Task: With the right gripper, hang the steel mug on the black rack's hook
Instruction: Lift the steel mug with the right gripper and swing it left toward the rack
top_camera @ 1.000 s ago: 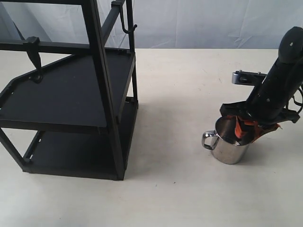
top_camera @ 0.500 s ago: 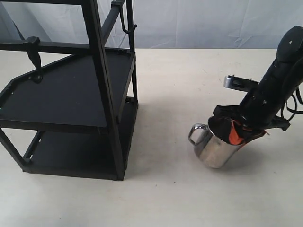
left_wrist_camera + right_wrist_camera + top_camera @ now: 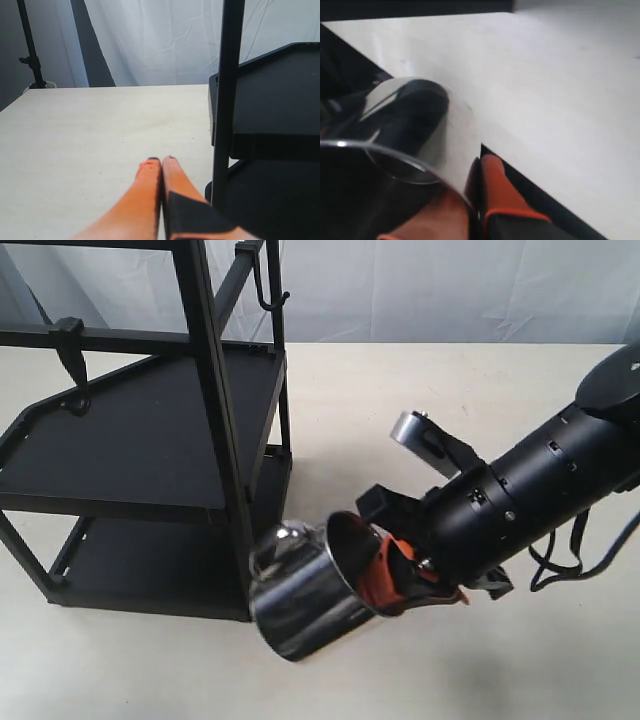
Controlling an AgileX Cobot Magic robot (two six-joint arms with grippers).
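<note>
Exterior view, nearest first: the steel mug (image 3: 305, 592) hangs in the air at the front of the scene, tipped on its side with its open mouth turned up and toward the arm, its looped handle (image 3: 278, 541) on the upper side facing the rack. The right gripper (image 3: 385, 575) holds it by the rim, one orange finger (image 3: 378, 578) inside the mouth, the jaws clamped on the mug's wall. The thick black arm (image 3: 530, 495) runs back and to the right from there, with black cable (image 3: 560, 558) trailing under it over the pale table (image 3: 400, 660).

The mug's handle sits just beside the front post of the black rack (image 3: 140, 440), close to the lower shelf's corner; whether they touch cannot be told. The hook (image 3: 72, 362) hangs from a horizontal bar at the rack's far left, well apart from the mug, its curled tip down at the upper shelf's edge. A thin wire hook (image 3: 268, 292) hangs from the top bar further back.

In the right wrist view the mug's rim (image 3: 395, 160) fills the near side, an orange finger (image 3: 495, 192) pressed against its outside wall.

In the left wrist view the left gripper (image 3: 161, 161) is held well above the table with its orange fingers (image 3: 147, 195) pressed together, a rack post (image 3: 225, 100) just beside them.
</note>
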